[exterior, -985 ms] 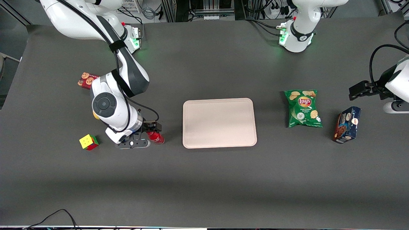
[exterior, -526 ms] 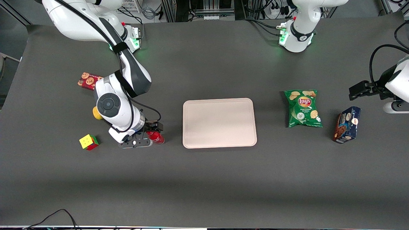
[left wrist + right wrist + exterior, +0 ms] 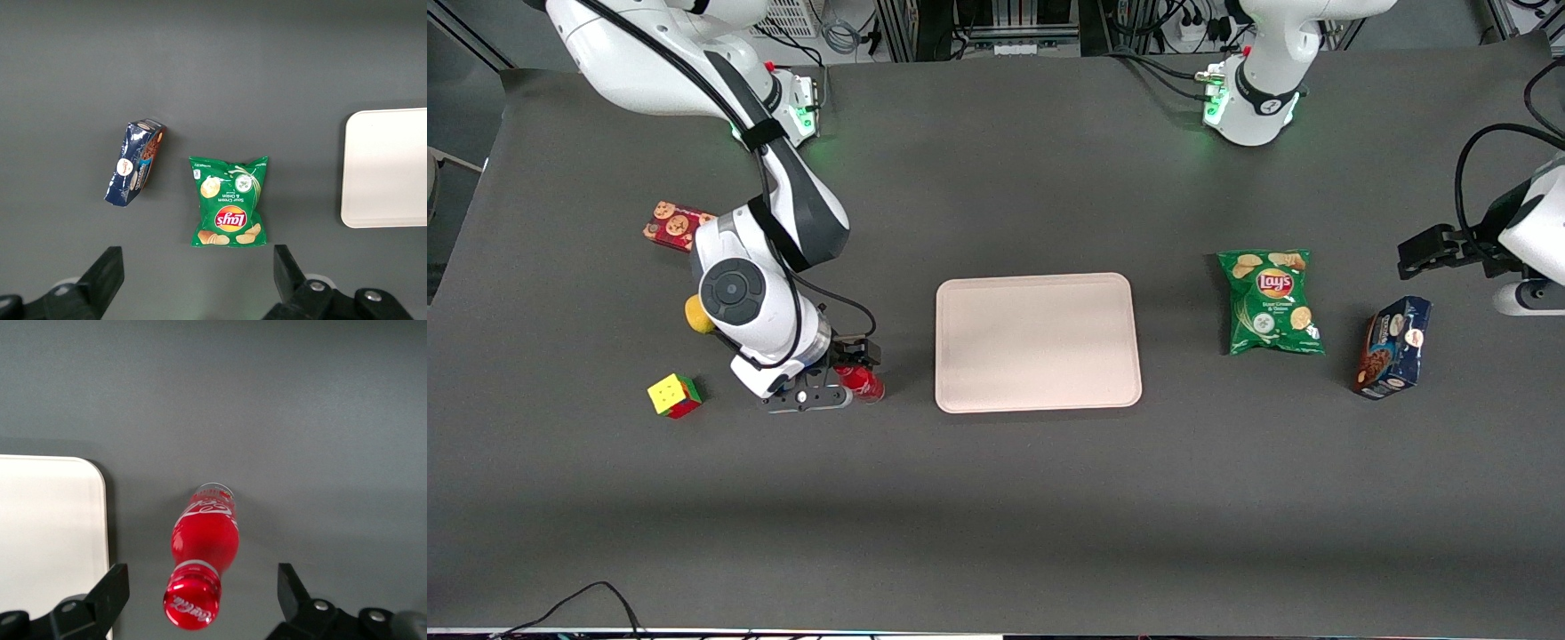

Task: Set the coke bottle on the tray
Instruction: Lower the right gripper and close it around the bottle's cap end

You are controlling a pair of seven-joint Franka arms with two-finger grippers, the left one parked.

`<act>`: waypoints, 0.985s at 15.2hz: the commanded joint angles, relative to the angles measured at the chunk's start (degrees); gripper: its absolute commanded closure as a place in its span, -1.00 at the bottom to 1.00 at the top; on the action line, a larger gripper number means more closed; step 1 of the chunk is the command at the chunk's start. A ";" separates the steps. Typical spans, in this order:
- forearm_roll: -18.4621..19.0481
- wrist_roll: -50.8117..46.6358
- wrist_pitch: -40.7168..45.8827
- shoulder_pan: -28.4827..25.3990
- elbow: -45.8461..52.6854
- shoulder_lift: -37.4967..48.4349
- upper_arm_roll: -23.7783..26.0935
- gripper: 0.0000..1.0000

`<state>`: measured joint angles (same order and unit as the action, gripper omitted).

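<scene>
my gripper (image 3: 856, 372) is well above the table (image 3: 996, 498), toward the working arm's end, just beside the tray (image 3: 1038, 342). fingers are spread wide apart, nothing clamped. wrist cam shows one finger (image 3: 110, 593) on each side of the coke bottle (image 3: 200, 565) with clear gaps both ways, no contact.

coke bottle (image 3: 863, 381) stands upright on the table, below my fingers, red cap up, white script on the cap and label, clear base on the mat. it's off the tray, near the tray's short edge at my end. tray corner (image 3: 53, 527) shows in the wrist cam close to the bottle, not touching it. tray is flat and bare.

other stuff at my end: colour cube (image 3: 673, 396) nearer the front camera than my wrist, a yellow ball (image 3: 696, 315) mostly hidden by my arm, red cookie box (image 3: 673, 224) farther from the camera, partly covered by the arm.

toward the parked arm's end: green chip bag (image 3: 1271, 301) lying flat, well apart from the tray, and a dark blue cookie box (image 3: 1392, 347) past it, a bit nearer the camera.
</scene>
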<state>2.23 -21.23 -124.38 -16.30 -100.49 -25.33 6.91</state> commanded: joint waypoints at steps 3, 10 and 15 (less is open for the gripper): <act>1.37 -1.36 -2.18 -0.31 -1.73 0.63 0.13 0.12; 1.46 -1.36 -2.18 -0.31 -1.64 0.63 0.30 1.00; 1.46 -1.36 0.18 -0.31 -0.85 3.08 0.83 1.00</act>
<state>2.63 -21.23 -125.80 -16.32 -101.22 -25.15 7.15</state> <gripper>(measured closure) 0.674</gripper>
